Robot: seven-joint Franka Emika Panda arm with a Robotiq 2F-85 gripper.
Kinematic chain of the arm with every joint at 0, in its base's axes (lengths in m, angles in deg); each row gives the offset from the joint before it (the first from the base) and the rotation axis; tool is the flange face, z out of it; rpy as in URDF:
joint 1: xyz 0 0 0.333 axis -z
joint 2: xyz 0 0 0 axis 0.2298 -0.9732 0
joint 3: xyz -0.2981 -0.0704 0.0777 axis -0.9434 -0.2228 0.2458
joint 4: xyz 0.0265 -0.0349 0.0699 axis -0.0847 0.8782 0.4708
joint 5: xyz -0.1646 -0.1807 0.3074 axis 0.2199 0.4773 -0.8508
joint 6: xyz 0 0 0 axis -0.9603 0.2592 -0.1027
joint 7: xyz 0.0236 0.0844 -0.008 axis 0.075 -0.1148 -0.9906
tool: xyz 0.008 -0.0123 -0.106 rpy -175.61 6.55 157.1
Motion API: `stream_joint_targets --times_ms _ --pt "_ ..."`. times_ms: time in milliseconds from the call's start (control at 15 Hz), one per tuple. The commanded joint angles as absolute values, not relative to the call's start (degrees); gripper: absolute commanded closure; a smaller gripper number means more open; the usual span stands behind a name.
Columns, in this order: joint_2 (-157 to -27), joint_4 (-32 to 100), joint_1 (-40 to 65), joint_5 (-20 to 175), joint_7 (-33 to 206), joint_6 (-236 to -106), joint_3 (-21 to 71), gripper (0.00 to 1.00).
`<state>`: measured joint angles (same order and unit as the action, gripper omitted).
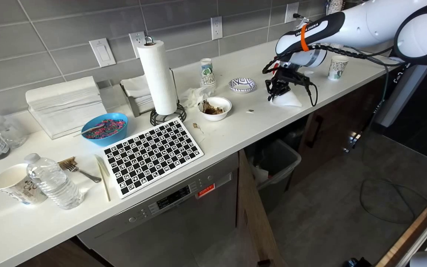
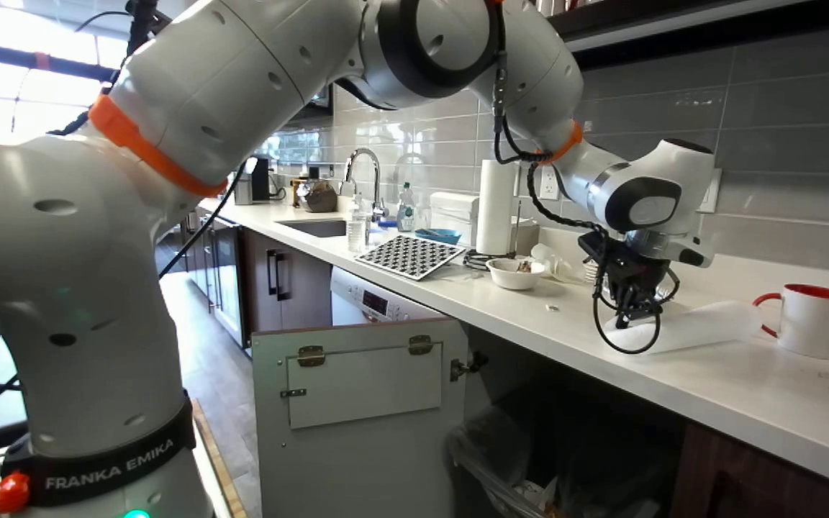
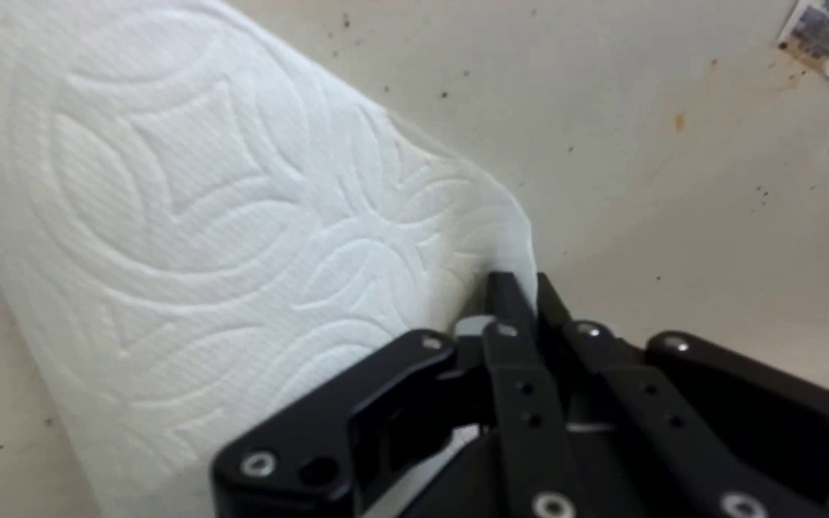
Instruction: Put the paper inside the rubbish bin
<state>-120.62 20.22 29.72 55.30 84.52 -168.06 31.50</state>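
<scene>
The paper (image 1: 288, 99) is a white embossed sheet lying on the counter. It also shows in an exterior view (image 2: 706, 327) and fills the left of the wrist view (image 3: 191, 201). My gripper (image 3: 519, 288) is shut on the paper's edge, which runs between the two fingertips. In both exterior views the gripper (image 1: 271, 97) (image 2: 623, 322) is low over the counter at the paper's near end. The rubbish bin (image 1: 289, 172) stands below the counter in the open cabinet, with some rubbish inside. Its clear liner (image 2: 483, 442) shows in an exterior view, partly behind the door.
The open cabinet door (image 1: 258, 215) (image 2: 364, 410) stands out beside the bin. A white-and-red mug (image 2: 814, 324) is just beyond the paper. A white bowl (image 1: 224, 105), a patterned plate (image 1: 242, 85) and a paper cup (image 1: 337, 68) stand on the counter, with a paper towel roll (image 1: 158, 78).
</scene>
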Motion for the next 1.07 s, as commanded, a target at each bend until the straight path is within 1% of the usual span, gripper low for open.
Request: stream_joint_targets --times_ms 0,67,333,400,533,1000 --pt "-121.1 19.4 29.9 53.2 83.5 -167.3 31.9 0.6" --pt "-121.0 19.4 30.0 52.9 83.4 -167.3 32.1 0.51" --pt "-120.1 19.5 30.3 51.2 83.2 -167.3 32.7 0.22" --pt "-119.8 19.6 30.5 50.7 83.1 -167.1 32.9 0.13" --pt "-119.6 19.5 30.7 49.3 83.5 -167.4 33.2 0.0" --pt "-118.6 18.2 32.0 43.0 84.1 -167.4 34.3 0.0"
